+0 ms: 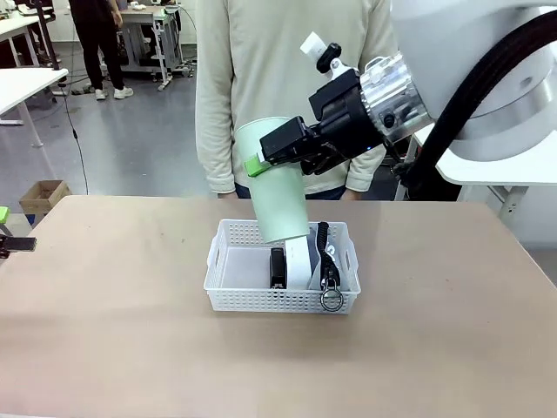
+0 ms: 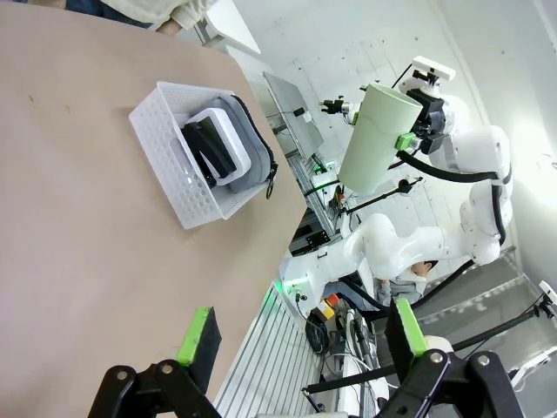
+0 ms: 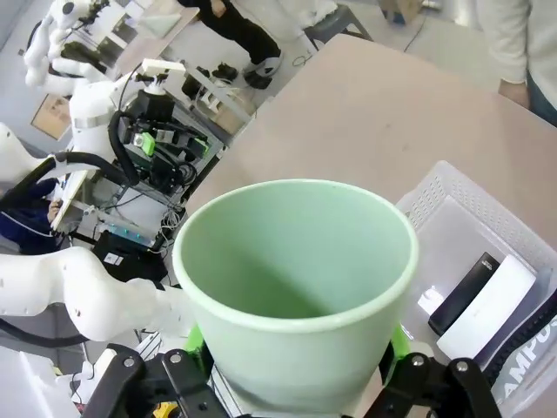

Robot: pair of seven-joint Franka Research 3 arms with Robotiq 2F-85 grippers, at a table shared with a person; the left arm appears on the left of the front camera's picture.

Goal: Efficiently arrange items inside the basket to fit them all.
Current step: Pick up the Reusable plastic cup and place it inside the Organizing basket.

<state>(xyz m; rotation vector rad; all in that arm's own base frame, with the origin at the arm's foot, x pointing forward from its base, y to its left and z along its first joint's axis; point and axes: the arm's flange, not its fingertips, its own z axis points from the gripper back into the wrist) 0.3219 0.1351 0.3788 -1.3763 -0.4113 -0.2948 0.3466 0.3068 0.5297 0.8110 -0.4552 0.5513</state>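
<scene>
A tall pale green plastic cup (image 1: 277, 178) is held clamped between the jaws of the right gripper (image 1: 277, 155), tilted above the far left part of the shallow white perforated plastic basket (image 1: 228, 291), which is set near the middle of the tabletop (image 1: 113, 331), towards its far edge. The small black stapler (image 1: 278, 266), the white boxy device (image 1: 301, 264) and the grey zip pouch lettered "CAMPUS" (image 1: 326, 261) are packed along the basket's right side, so only the left part is free. The left gripper (image 2: 300, 344) is kept wide and empty near the tabletop's left edge; if the cup is lowered still tilted, the stapler or the rim could be struck and the cup could topple.
</scene>
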